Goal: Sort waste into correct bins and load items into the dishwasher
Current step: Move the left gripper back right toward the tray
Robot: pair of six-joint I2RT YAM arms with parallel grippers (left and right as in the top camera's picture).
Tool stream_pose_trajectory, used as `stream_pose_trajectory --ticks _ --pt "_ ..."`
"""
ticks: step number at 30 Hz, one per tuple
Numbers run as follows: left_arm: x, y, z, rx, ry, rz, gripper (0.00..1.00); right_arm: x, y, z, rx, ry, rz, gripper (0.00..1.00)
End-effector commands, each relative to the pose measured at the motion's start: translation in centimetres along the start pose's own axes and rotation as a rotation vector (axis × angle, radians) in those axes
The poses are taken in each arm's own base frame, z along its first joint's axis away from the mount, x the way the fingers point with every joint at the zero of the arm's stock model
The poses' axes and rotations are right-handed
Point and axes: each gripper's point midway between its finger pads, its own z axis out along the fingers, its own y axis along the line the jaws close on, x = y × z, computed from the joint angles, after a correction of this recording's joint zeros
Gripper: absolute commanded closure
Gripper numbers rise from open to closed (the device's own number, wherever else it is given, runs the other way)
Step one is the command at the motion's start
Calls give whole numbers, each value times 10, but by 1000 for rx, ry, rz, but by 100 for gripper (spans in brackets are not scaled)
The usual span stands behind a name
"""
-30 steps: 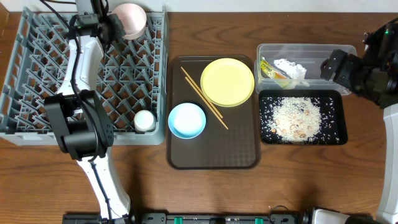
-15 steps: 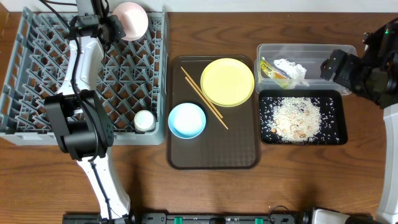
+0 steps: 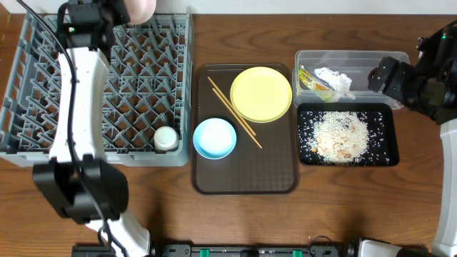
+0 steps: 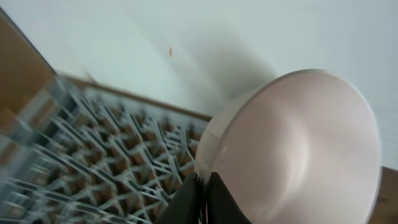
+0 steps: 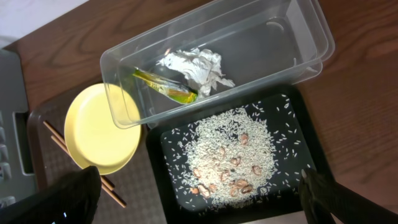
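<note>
Holding a pink-white bowl (image 4: pixel 298 149) by its rim: the left gripper (image 4: pixel 201 198), fingers pinched together on the bowl's edge in the left wrist view. The bowl is tilted, at the far side of the grey dish rack (image 3: pixel 43 86). The overhead view catches only part of it at the top border. Whether it touches the rack, cannot tell; the rack is blurred in the wrist view.

A small white cup (image 3: pixel 166 137) stands in the rack near its front right corner.

Just beside the rack on the right is a brown tray (image 3: pixel 243 178). On it are a yellow plate (image 3: pixel 260 93) at the far right and a blue bowl (image 3: pixel 214 138) at the near left. Chopsticks (image 3: pixel 234 112) lie diagonally between them, close along the plate's edge.

A clear tub (image 5: pixel 292 37) sits well to the right. It holds a green-and-orange wrapper (image 5: pixel 165 86) and a crumpled tissue (image 5: pixel 196 67), side by side.

A black tray (image 5: pixel 311 149) lies right against the tub's near side. Rice scraps (image 5: pixel 227 155) are heaped in its middle, with loose grains scattered around.

The right gripper (image 5: pixel 196 186) has its fingers spread wide with nothing between them. It hangs above the tub and black tray, toward their right end.
</note>
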Motion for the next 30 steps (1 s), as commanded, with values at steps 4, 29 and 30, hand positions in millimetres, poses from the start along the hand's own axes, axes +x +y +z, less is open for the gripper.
stream_pose_trajectory --ticks 4,29,30 --pt "1 -18 -18 -263 -22 312 93 0 -3 1 7 4 -3 1" --pt "40 -45 24 -716 -5 618 93 0 -3 1 7 4 -3 1" --pt "40 -46 26 -717 -6 628 93 0 -3 1 7 4 -4 1"
